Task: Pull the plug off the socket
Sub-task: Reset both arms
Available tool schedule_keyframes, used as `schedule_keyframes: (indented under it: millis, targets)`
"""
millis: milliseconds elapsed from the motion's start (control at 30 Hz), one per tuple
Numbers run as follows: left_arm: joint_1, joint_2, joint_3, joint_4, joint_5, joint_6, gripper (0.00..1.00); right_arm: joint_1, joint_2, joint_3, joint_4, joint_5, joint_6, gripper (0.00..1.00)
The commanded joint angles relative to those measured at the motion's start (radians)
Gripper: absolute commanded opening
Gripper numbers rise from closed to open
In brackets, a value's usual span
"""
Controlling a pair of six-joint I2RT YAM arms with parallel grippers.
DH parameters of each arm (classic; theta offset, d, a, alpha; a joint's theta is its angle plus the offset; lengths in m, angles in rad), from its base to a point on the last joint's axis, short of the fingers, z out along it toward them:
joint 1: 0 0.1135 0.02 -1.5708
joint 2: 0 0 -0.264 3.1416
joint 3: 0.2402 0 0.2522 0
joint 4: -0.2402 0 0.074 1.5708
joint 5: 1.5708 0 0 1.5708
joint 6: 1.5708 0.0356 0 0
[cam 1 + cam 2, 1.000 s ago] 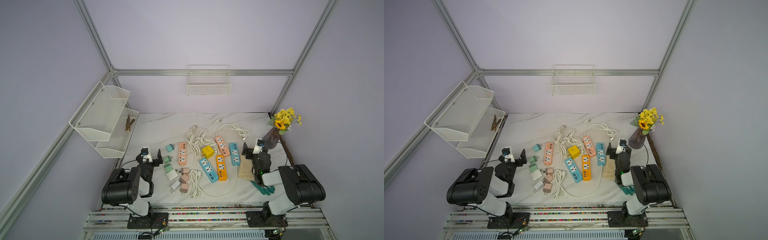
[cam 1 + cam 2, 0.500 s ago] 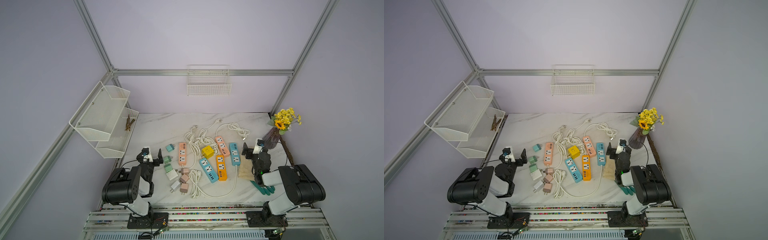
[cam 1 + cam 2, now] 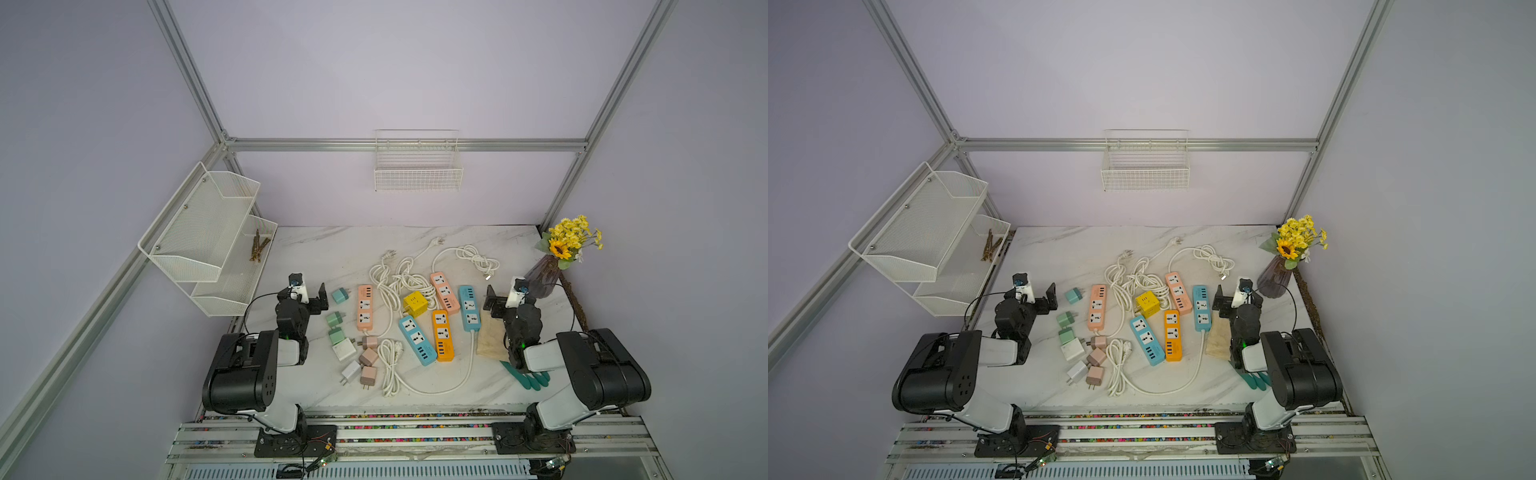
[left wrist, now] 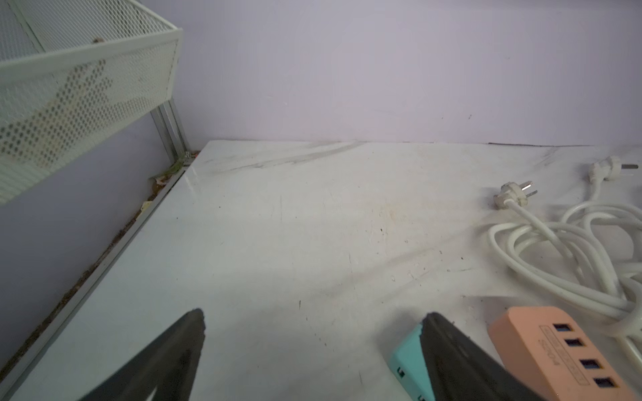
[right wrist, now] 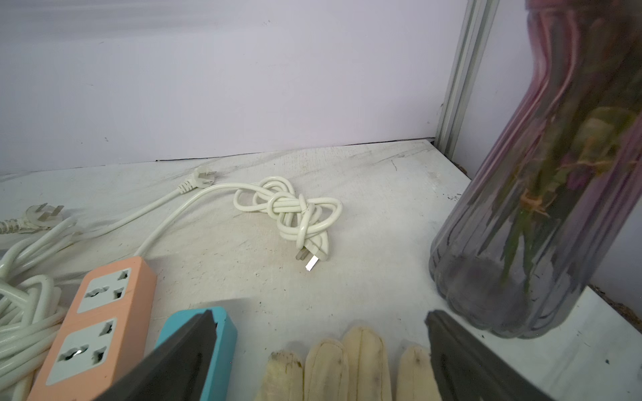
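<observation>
Several power strips lie mid-table in both top views: pink (image 3: 365, 307), pink (image 3: 444, 293), blue (image 3: 469, 307), blue (image 3: 417, 340) and orange (image 3: 442, 334), plus a yellow cube socket (image 3: 415, 303) with tangled white cords (image 3: 399, 278). I cannot tell which plug sits in a socket. My left gripper (image 3: 305, 297) (image 4: 314, 314) is open and empty beside a teal adapter (image 4: 406, 357). My right gripper (image 3: 507, 305) (image 5: 319, 314) is open over a beige glove (image 5: 347, 364), with the blue strip (image 5: 222, 333) at one finger.
Loose adapters (image 3: 345, 351) lie at the front left. A vase of flowers (image 3: 540, 282) (image 5: 538, 243) stands close to my right gripper. A teal glove (image 3: 528, 378) lies under the right arm. A white mesh shelf (image 3: 208, 237) hangs over the table's left edge.
</observation>
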Motion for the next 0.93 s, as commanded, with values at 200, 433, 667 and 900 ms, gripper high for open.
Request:
schedule_keyframes:
  millis: [200, 433, 667, 900]
  targets:
    - [-0.003, -0.055, -0.142, 0.174, -0.017, 0.011, 1.0, 0.004, 0.008, 0.012, 0.023, -0.002, -0.006, 1.0]
    - [-0.003, 0.022, -0.243, 0.473, -0.016, 0.01, 1.0, 0.004, 0.007, 0.012, 0.023, -0.003, -0.006, 1.0]
    - [-0.003, 0.011, -0.257, 0.475, -0.021, 0.008, 1.0, 0.004, 0.008, 0.012, 0.023, -0.003, -0.006, 1.0]
    - [-0.005, 0.03, -0.256, 0.504, 0.009, 0.028, 1.0, 0.005, 0.007, 0.012, 0.023, -0.003, -0.006, 1.0]
